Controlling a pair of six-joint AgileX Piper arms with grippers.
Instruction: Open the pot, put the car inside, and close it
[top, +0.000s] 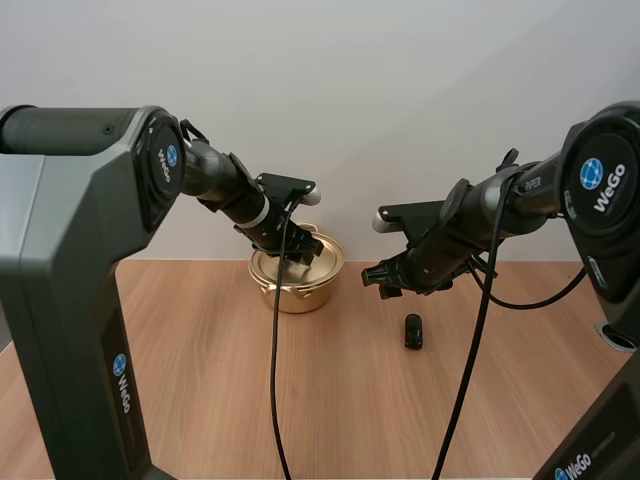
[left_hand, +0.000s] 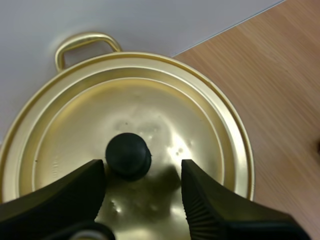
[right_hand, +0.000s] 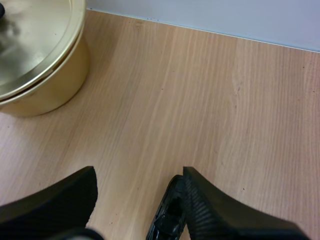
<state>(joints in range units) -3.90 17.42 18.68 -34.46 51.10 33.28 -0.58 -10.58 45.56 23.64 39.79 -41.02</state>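
Your left gripper (left_hand: 142, 172) stands wide open astride the knob (left_hand: 128, 154) on the lid (left_hand: 150, 100) of the pot (top: 296, 292), holding nothing (the knob sits nearer one finger, so closing could skid off). Your right gripper (right_hand: 137, 185), open and empty, hovers over the car (right_hand: 167, 216) on the table (right_hand: 225, 100); one finger could knock it.

Shiny brass-toned metal pot (left_hand: 220, 150), matt wood-grain table (right_hand: 225, 110), glossy black car (right_hand: 167, 220)

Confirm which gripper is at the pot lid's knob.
The left gripper, open over the gold lid with the black knob between its fingers. The right gripper hangs open over the table beside the black car, apart from the pot.
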